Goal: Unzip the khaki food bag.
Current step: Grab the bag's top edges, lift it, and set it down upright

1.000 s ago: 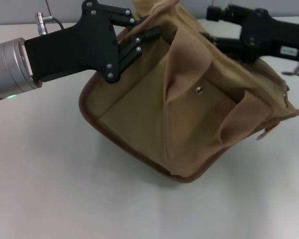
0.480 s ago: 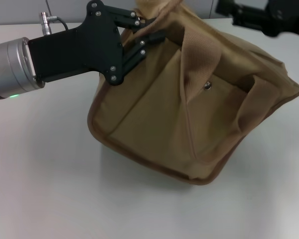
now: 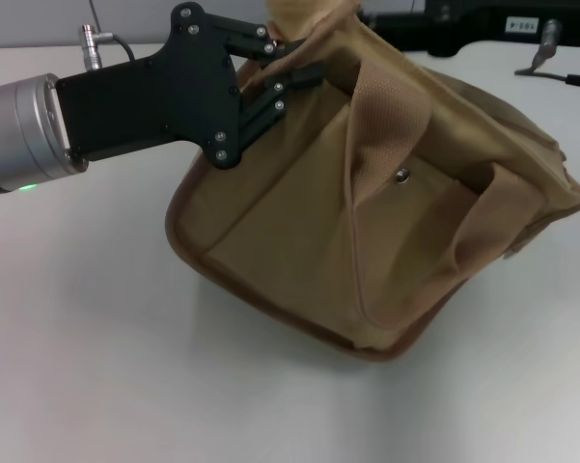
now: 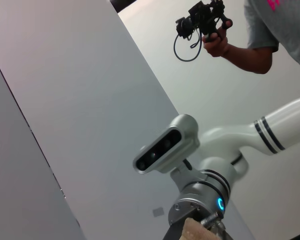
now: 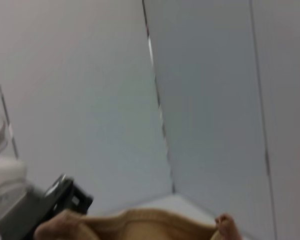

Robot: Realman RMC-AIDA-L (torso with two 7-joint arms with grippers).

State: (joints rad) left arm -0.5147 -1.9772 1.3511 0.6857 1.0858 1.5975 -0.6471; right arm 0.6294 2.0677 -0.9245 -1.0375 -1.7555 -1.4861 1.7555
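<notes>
The white tabletop (image 3: 96, 367) is carrying the khaki food bag (image 3: 367, 222), tilted at centre. At its 11 o'clock corner, the left pincer (image 3: 294, 60) is pinching the fabric closed. The right pincer's state cannot be told, at 1 o'clock.

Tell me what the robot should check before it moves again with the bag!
1. Is the left gripper holding the khaki food bag? Ok: its black fingers are clamped on the bag's top corner.
2. Is the bag standing flat on the table? Not ok: it is tipped up, resting on its lower edge.
3. Is the right gripper on the bag? Cannot tell: only a dark arm part shows at the far edge of the head view, behind the bag.
4. Can we see the zipper pull? Not ok: no view shows it.
5. Is the front snap free? Ok: nothing covers it, and the strap handle lies beside it.
</notes>
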